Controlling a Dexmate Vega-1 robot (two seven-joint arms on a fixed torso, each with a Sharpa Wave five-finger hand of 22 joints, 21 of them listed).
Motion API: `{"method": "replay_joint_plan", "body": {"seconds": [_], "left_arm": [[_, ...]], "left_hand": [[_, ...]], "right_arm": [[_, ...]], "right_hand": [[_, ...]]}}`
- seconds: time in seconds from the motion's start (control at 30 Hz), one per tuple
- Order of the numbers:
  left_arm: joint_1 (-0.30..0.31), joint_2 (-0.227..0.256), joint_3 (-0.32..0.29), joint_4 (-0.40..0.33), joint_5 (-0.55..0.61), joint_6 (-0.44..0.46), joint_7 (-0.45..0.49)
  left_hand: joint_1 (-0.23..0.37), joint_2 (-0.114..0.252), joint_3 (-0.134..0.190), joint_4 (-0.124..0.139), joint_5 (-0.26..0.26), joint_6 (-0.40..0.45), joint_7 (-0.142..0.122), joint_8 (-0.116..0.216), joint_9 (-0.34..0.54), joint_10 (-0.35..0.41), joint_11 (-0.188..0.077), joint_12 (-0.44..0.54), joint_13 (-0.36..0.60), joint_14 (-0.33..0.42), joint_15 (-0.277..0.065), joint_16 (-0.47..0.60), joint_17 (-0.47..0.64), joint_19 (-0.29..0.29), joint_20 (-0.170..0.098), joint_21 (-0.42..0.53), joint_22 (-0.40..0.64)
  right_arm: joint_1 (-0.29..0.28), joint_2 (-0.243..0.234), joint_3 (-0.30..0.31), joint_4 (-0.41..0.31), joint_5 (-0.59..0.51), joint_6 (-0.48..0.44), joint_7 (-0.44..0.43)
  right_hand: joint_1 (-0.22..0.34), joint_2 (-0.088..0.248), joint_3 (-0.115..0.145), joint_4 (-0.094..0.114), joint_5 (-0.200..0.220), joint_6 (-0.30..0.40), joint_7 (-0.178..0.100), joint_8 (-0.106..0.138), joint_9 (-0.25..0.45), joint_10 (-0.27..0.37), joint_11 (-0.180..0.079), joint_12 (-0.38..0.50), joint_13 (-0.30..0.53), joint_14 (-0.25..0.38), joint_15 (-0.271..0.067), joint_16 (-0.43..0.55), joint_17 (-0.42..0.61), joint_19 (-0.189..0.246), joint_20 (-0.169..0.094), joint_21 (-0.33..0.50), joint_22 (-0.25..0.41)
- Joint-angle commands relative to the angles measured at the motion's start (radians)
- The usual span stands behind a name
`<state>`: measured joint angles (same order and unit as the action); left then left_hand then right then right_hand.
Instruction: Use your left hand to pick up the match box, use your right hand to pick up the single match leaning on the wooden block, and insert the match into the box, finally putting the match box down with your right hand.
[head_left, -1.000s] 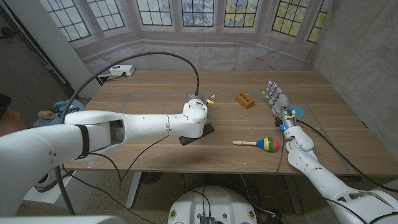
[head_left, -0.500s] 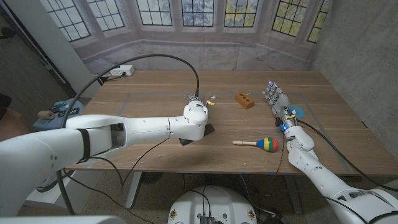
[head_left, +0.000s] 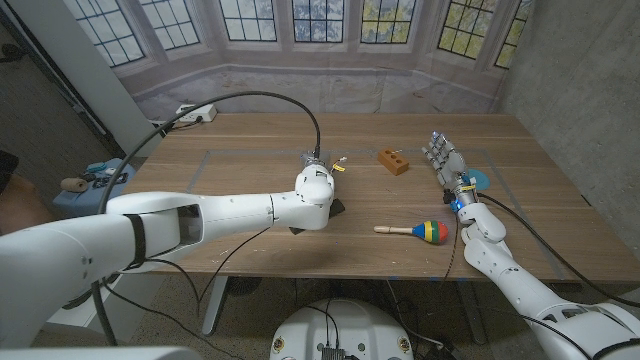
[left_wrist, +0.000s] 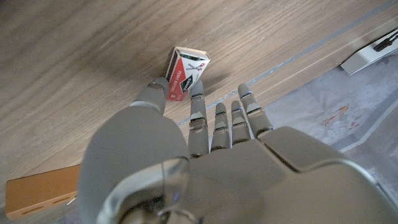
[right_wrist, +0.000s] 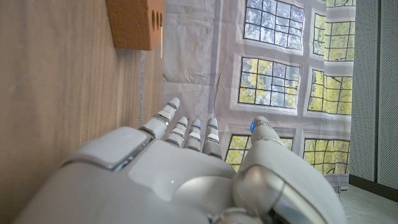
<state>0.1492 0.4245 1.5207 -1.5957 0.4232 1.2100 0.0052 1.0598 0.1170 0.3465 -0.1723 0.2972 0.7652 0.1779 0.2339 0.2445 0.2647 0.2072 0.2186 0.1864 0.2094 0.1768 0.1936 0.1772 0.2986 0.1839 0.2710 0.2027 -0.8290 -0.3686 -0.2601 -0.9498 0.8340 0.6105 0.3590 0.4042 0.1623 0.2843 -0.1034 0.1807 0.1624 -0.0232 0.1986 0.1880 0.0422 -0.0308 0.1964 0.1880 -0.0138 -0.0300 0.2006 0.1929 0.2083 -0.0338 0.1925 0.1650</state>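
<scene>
We are reaching our left hand (left_wrist: 186, 162) out over the middle of the wooden worktop (head_left: 250, 150), fingers extended, thumb and first fingertip touching the red-and-white cardboard match box (left_wrist: 188, 70) lying there, not lifting it. Our right hand (head_left: 446, 160) is standing released, fingers straight, right of the orange wooden block (head_left: 394, 161) where the thin match (right_wrist: 161, 42) is leaning.

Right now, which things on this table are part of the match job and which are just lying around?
Part of the job:
match box, at the left hand's fingertips
wooden block
match, a thin pale stick leaning on the block
right hand, waiting above the table

Just lying about:
colourful maraca
white power strip
blue round thing
</scene>
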Motion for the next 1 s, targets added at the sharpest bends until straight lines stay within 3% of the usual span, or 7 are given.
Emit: {"method": "replay_joint_plan", "body": {"seconds": [0.03, 1.0], "left_arm": [[0.02, 0.004, -0.018, -0.008, 0.022, -0.012, 0.002], [0.046, 0.045, -0.064, -0.057, 0.077, -0.037, -0.025]], "left_hand": [[0.012, -0.004, 0.004, 0.0, 0.007, 0.012, -0.004, 0.008, 0.005, 0.01, -0.002, 0.003, 0.002, 0.007, -0.001, 0.001, -0.001, 0.01, -0.004, 0.008, 0.003], [0.018, -0.008, -0.001, 0.006, 0.007, 0.017, -0.009, 0.005, 0.012, 0.016, -0.006, -0.002, 0.002, 0.014, -0.005, -0.002, 0.0, 0.012, -0.009, 0.012, 0.004]], "right_arm": [[-0.003, -0.005, 0.0, -0.004, 0.0, -0.01, 0.0], [0.003, -0.016, -0.019, -0.037, -0.027, -0.036, -0.033]], "right_hand": [[-0.002, 0.001, 0.008, -0.002, -0.002, 0.01, 0.003, -0.001, 0.005, 0.007, 0.004, 0.0, 0.005, 0.007, -0.017, 0.008, 0.005, 0.005, -0.03, 0.0, 0.005], [-0.005, 0.0, 0.009, -0.001, -0.002, 0.011, 0.003, -0.001, 0.005, 0.008, 0.005, 0.0, 0.005, 0.007, -0.017, 0.008, 0.005, 0.007, -0.029, 0.0, 0.005]]}}
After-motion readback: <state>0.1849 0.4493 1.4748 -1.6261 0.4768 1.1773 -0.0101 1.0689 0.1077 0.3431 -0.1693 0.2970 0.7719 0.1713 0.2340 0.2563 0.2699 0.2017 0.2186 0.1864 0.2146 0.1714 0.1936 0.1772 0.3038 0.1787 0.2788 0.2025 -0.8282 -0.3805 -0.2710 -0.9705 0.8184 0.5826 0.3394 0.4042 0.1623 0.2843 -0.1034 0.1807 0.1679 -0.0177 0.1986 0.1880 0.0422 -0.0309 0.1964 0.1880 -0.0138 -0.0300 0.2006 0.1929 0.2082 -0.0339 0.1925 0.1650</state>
